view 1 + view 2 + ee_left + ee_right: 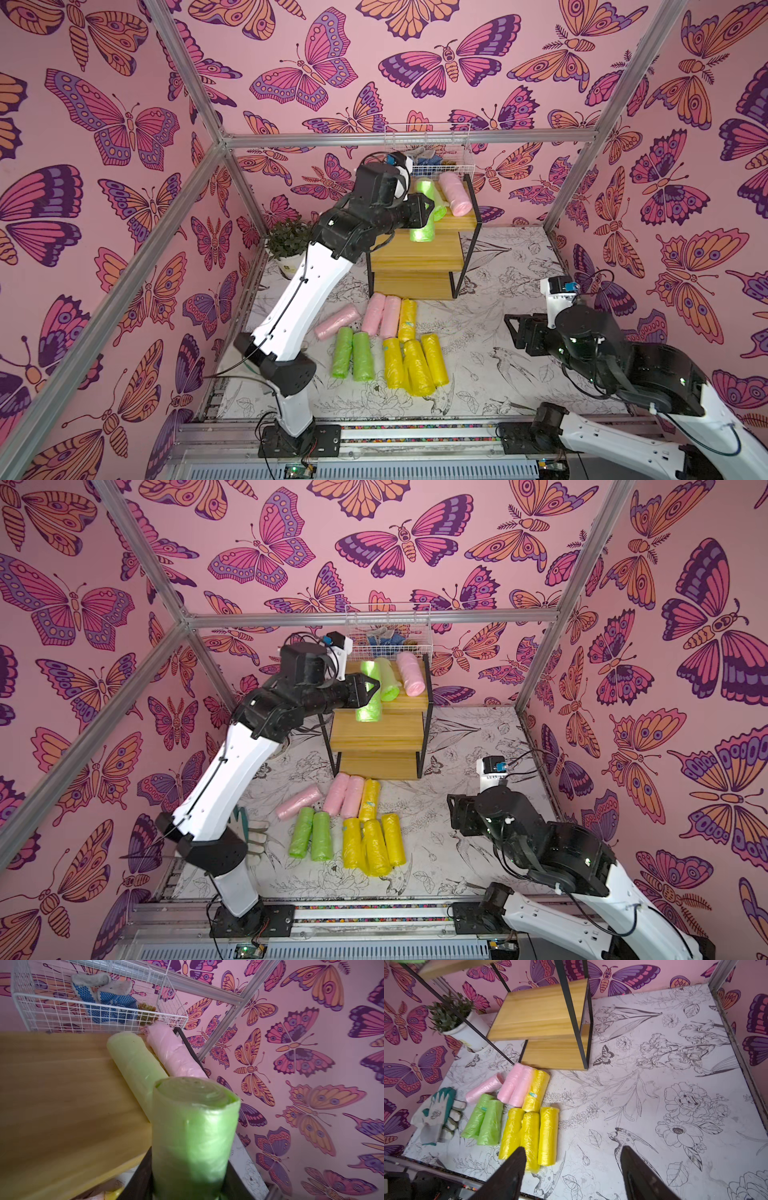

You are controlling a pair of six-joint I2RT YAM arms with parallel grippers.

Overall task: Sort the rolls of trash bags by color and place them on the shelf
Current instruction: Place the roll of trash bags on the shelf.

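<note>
My left gripper (424,210) (189,1169) is shut on a lime green roll (421,226) (368,706) (193,1126), held over the top board of the shelf (415,257) (62,1084). On that board lie a paler green roll (437,203) (133,1059) and a pink roll (455,193) (172,1051), side by side. On the table in front of the shelf lie three pink rolls (515,1086), two green rolls (483,1120) and several yellow rolls (529,1134). My right gripper (513,328) (573,1149) hangs open above the table to the right of them, with nothing between its fingers.
A white wire basket (428,145) holding gloves stands behind the shelf. A potted plant (286,245) sits at the back left. A pair of work gloves (438,1113) lies on the table left of the green rolls. Patterned walls close in both sides.
</note>
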